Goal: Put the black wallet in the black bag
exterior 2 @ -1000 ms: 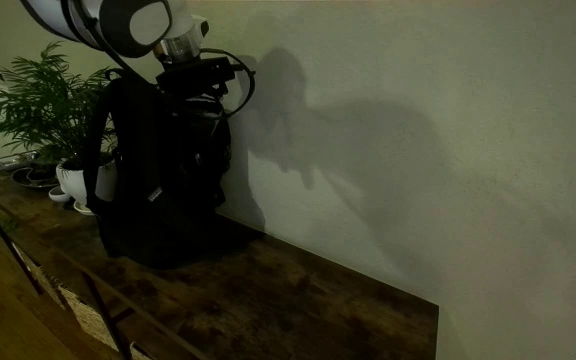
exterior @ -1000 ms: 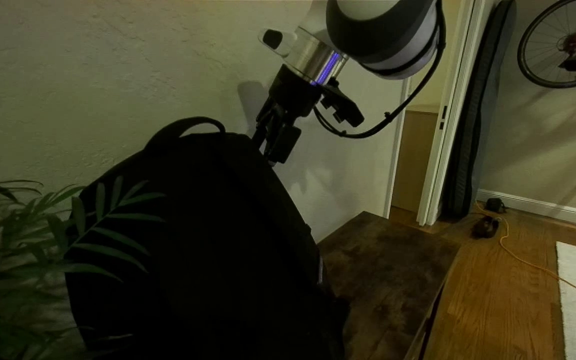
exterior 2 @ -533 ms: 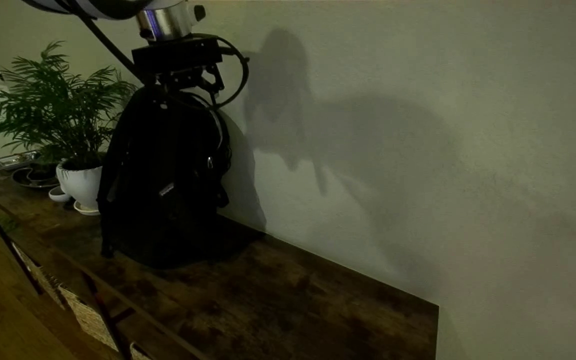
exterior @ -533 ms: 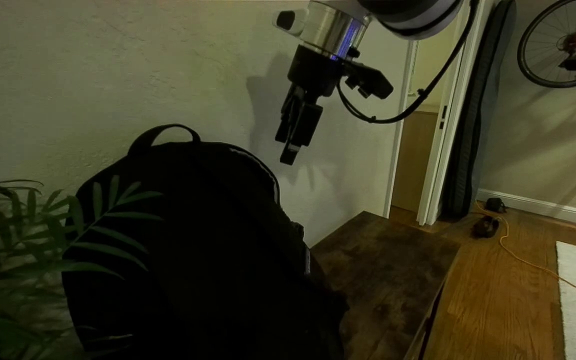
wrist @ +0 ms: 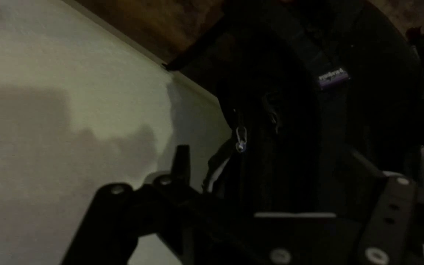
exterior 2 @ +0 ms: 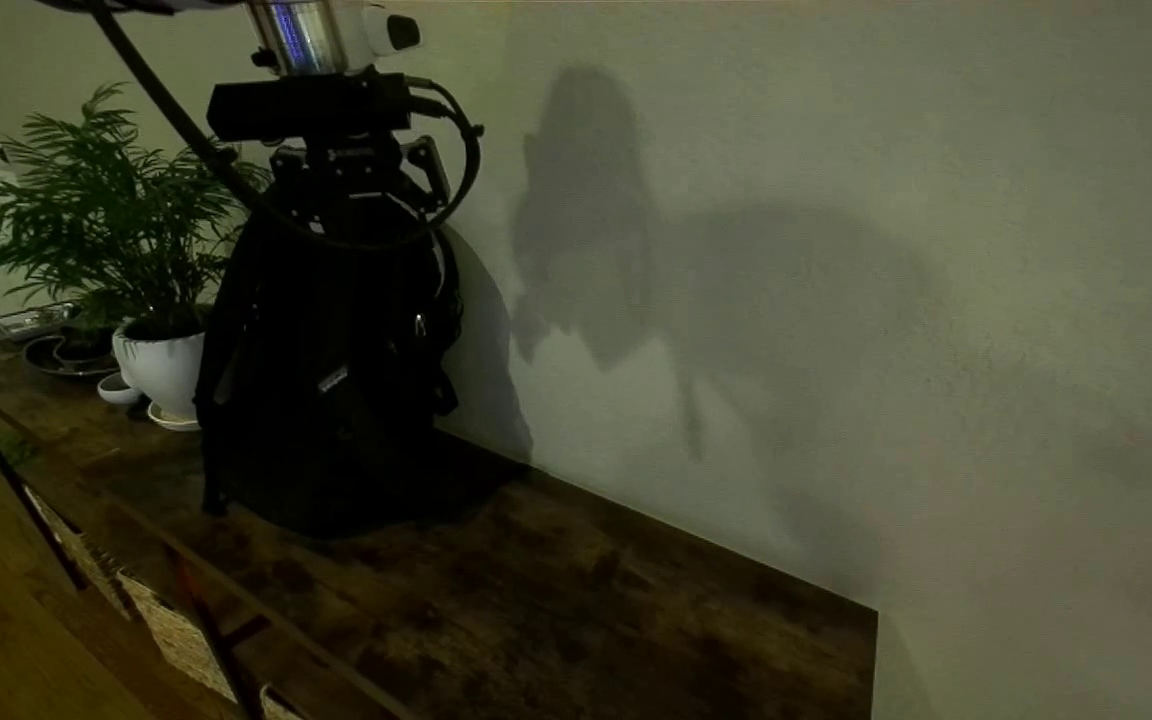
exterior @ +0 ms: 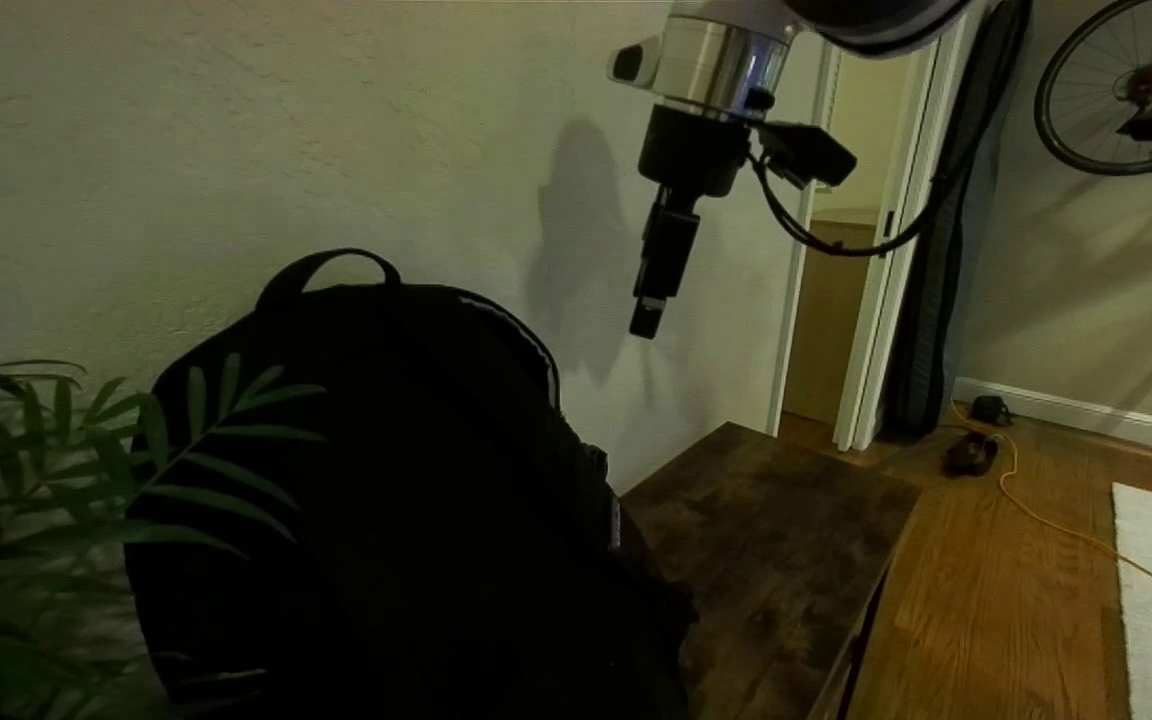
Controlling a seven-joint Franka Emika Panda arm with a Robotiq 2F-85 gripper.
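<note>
Bench point(exterior 2: 656, 590): I see its brown, mottled top in both exterior views, running past the black bag point(exterior 2: 336, 450).
Frame point(exterior 2: 6, 470): dark, thin bars under the long edge, lower than the black bag.
Black bag: stands on the bench; my wrist view shows brown top beyond it.
Saucer point(exterior 2: 172, 422): pale, lying near the black bag.
White pot point(exterior 2: 162, 374): on the saucer, just beside the black bag; I cannot tell whether pot and bag touch.
Small white bowl point(exterior 2: 118, 391): farther from the black bag than the pot.
Dark dish point(exterior 2: 56, 368): farther again from the black bag.
Silvery tray point(exterior 2: 12, 330): farthest from the black bag, contents too small to tell.
</note>
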